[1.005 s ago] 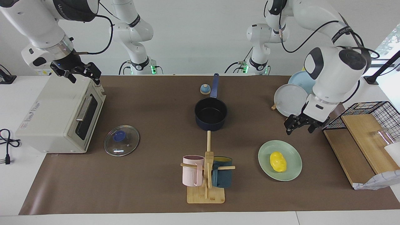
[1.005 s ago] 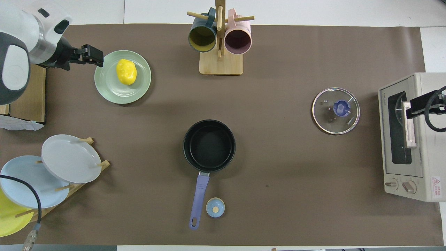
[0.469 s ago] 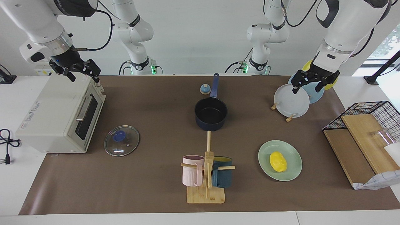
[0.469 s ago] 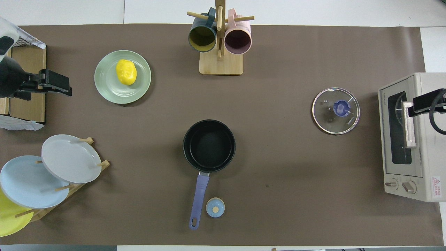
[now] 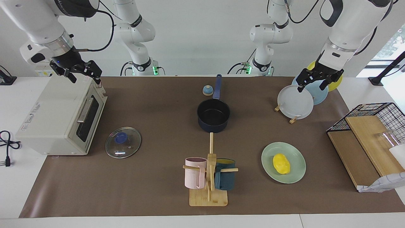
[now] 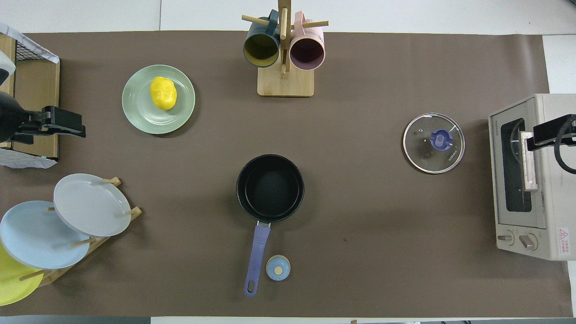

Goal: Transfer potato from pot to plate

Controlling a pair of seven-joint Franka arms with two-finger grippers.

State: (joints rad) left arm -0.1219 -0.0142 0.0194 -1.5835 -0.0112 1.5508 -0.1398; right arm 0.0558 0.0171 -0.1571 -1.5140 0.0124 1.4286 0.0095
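Note:
The yellow potato (image 5: 281, 163) (image 6: 163, 92) lies on the mint-green plate (image 5: 295, 173) (image 6: 144, 112), toward the left arm's end of the table. The navy pot (image 5: 213, 115) (image 6: 270, 188) stands mid-table with nothing in its black interior. Its blue handle (image 6: 257, 258) points toward the robots. My left gripper (image 5: 310, 86) (image 6: 80, 127) hangs open and empty, raised high at its own end of the table, well away from plate and potato. Above the top of the toaster oven, my right gripper (image 5: 85, 79) (image 6: 535, 137) is open too, holding nothing.
A toaster oven (image 5: 60, 117) sits at the right arm's end, a glass lid (image 5: 123, 142) beside it. A mug tree (image 5: 208, 177) stands farther out than the pot. A plate rack (image 5: 294, 103), a wire basket with wooden boards (image 5: 373, 126) and a small blue knob (image 5: 207, 90) are also on the table.
The left gripper has risen from beside the green plate and drawn back toward the robots, staying open. The potato and plate have not moved. The right gripper has barely shifted.

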